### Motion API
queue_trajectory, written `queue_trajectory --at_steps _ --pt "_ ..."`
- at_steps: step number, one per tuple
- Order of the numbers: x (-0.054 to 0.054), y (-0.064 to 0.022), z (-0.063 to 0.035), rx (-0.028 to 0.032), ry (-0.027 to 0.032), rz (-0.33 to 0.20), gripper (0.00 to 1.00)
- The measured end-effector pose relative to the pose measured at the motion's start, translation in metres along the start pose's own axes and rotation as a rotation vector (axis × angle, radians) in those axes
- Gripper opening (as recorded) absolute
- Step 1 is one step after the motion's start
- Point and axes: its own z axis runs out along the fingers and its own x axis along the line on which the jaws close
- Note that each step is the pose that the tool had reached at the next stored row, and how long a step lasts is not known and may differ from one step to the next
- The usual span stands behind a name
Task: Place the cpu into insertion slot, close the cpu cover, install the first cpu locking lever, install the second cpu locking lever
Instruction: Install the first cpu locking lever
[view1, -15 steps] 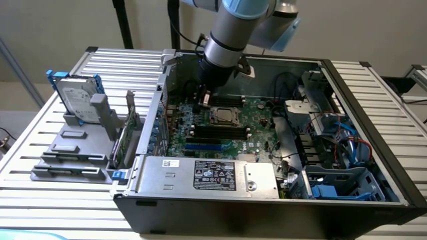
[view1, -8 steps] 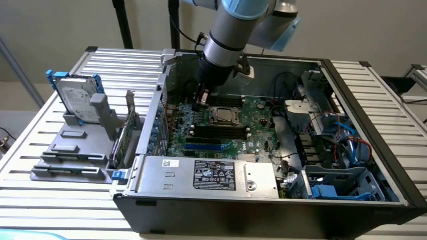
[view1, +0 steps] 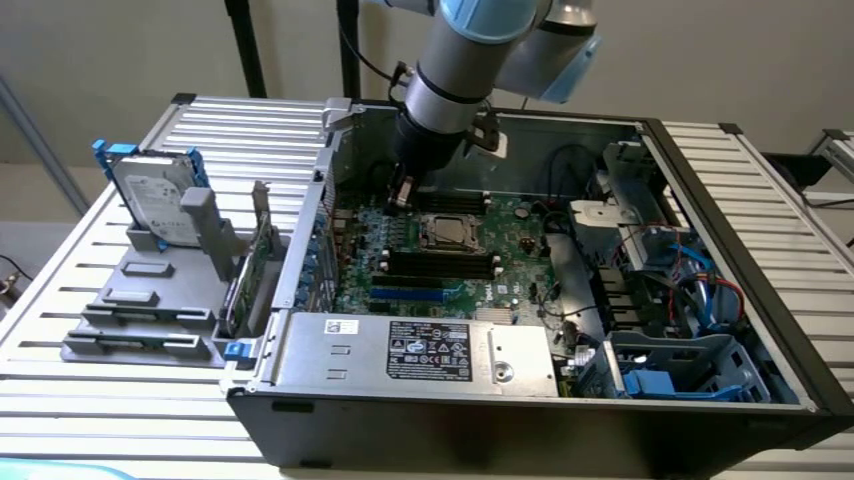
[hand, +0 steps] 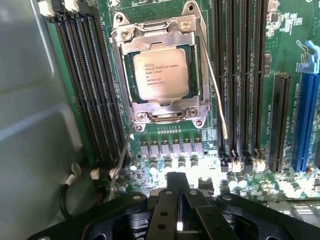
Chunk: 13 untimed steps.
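The cpu (hand: 161, 72), a silver-topped square chip, lies in the insertion slot (hand: 166, 115) on the green motherboard (view1: 514, 225). The cpu cover (hand: 150, 36) lies flat over it, framing the chip. Two thin wire levers stand free of the socket: one lever (hand: 216, 95) beside the far memory slots, the other lever (hand: 121, 157) slanting toward my fingers. My gripper (hand: 178, 176) hovers a short way off the socket's edge, its black fingers (hand: 167, 200) pressed together with nothing between them. In the exterior view my gripper (view1: 399, 195) hangs inside the case, just to the exterior view's left of the socket (view1: 447, 232).
Long black memory slots (hand: 95, 85) flank the socket on both sides, and blue card slots (hand: 305, 120) lie beyond. The case wall (hand: 30, 100) is close by. A power supply (view1: 420, 350) fills the case front, with cables and a drive cage (view1: 681, 370) at the exterior view's right. A hard drive (view1: 154, 200) stands outside.
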Motion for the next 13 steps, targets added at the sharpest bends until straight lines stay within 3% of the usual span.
queue_trajectory --at_steps 2,6,13 --pt "0.0000 -0.0007 -0.0003 0.0014 0.0134 0.016 0.11" --pt "-0.0001 -0.0008 -0.0002 0.0023 0.0268 0.057 0.11" --pt "-0.0002 -0.0015 0.0001 -0.0061 0.0531 0.140 0.11"
